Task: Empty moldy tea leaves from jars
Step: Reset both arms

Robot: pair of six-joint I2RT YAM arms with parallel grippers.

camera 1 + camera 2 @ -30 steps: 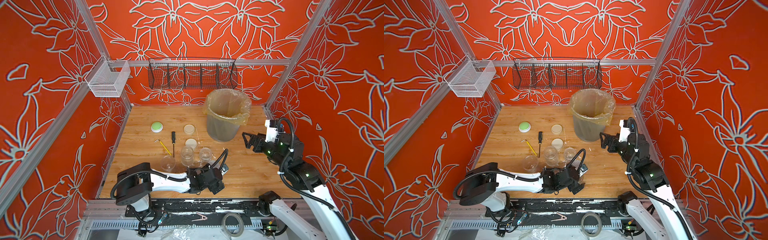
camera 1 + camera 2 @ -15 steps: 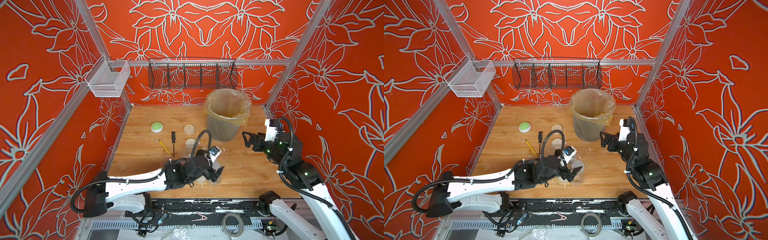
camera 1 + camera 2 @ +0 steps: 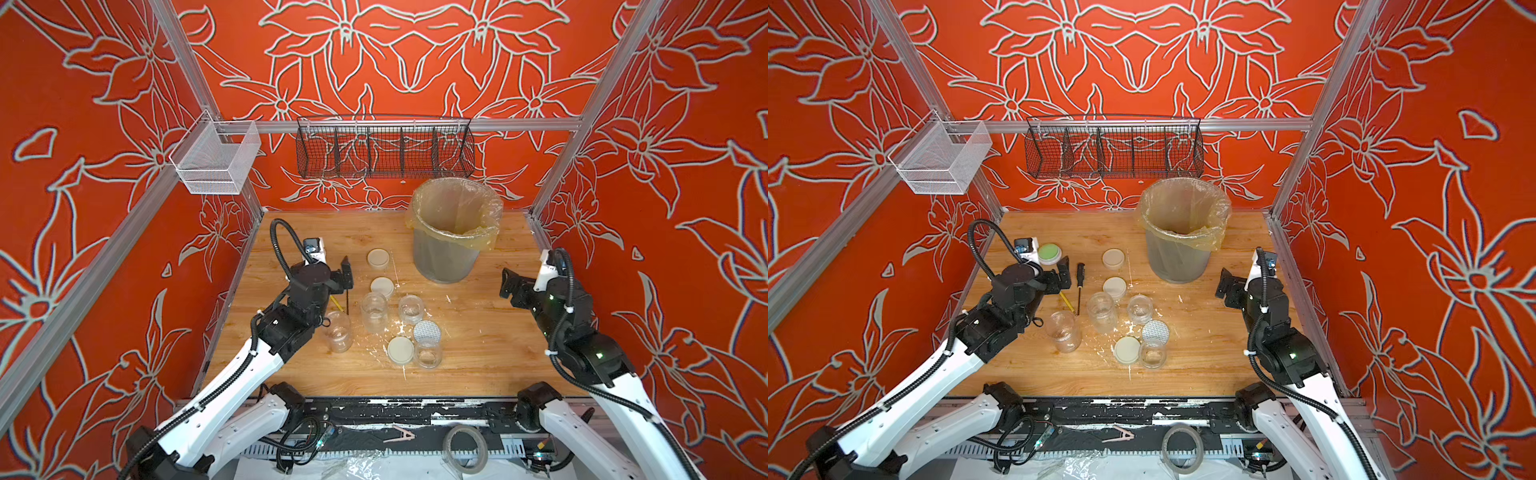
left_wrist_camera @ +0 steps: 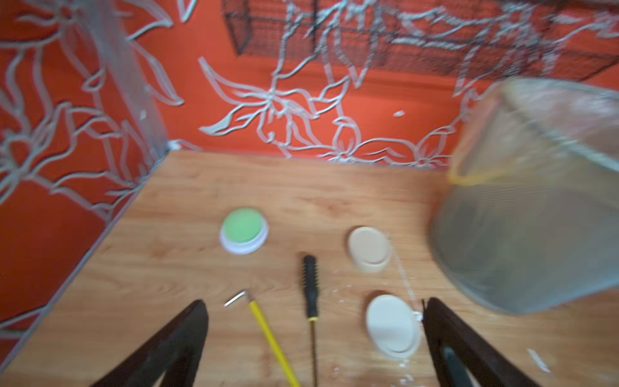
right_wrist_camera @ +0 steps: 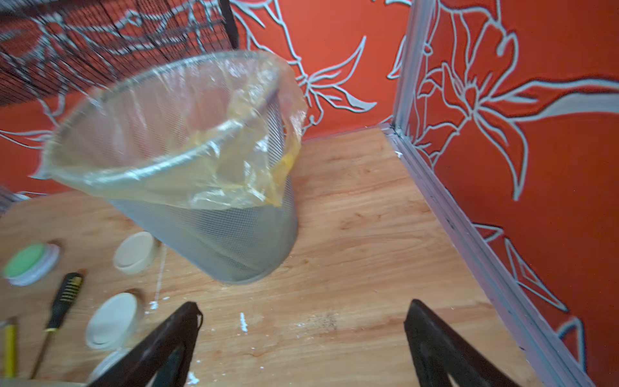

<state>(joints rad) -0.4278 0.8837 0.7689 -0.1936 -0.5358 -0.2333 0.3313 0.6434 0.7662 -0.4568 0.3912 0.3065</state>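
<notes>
Fingers (image 4: 174,348) of left gripper (image 4: 314,303) wide apart, jars (image 3: 375,311) nearby, ungripped.

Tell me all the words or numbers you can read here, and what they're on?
None can be read in any view.
White round lid with grey dots: only dots, no letters.
White camera block on the left wrist: any marking is too small to read.
Black-handled screwdriver: blurred, no print readable.

Left claw (image 4: 314,301), right claw (image 5: 303,303): both agape, empty.
</notes>
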